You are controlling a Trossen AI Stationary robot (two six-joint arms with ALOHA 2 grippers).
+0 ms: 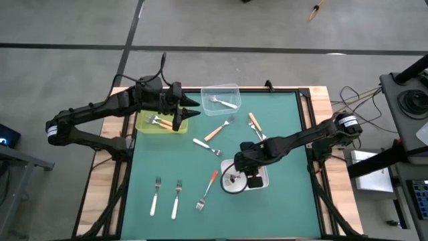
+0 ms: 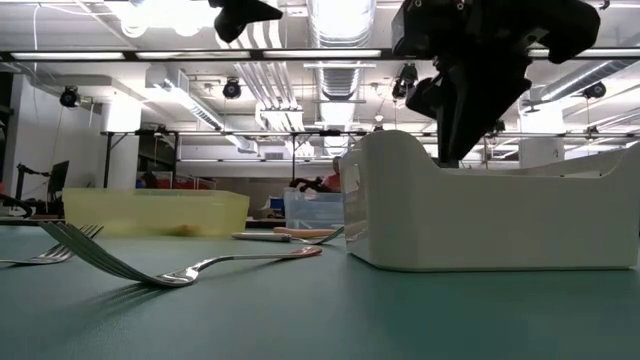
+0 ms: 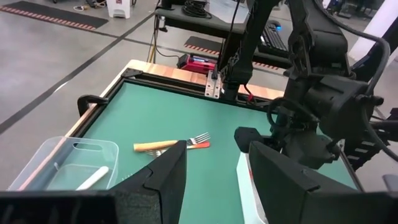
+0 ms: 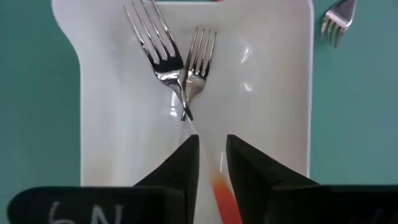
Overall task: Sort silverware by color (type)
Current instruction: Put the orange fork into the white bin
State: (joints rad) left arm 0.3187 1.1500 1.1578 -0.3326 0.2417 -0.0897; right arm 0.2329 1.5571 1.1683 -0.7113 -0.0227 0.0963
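Two forks (image 4: 177,68) lie in the white tray (image 4: 280,93) under the slightly open right gripper (image 4: 212,158), other forks (image 1: 166,197) scattered on the mat, while the left gripper (image 1: 184,112) gapes above the yellow tray (image 1: 144,127).

Green surface (image 1: 281,207): near-right corner bare, open passage. Near-left strip carries two white-handled forks (image 1: 166,197) and a red-orange-handled fork (image 1: 206,189), narrow lanes between them. Centre cluttered: tan-handled fork (image 1: 218,129), white-handled fork (image 1: 206,146), another tan-handled fork (image 1: 255,125). Right gripper (image 1: 245,175) and its arm hang over the white tray (image 1: 262,182), blocking it from above. Left gripper (image 1: 179,114) covers the yellow tray (image 1: 144,124). Clear tray (image 1: 221,97) at the far edge stands uncovered.
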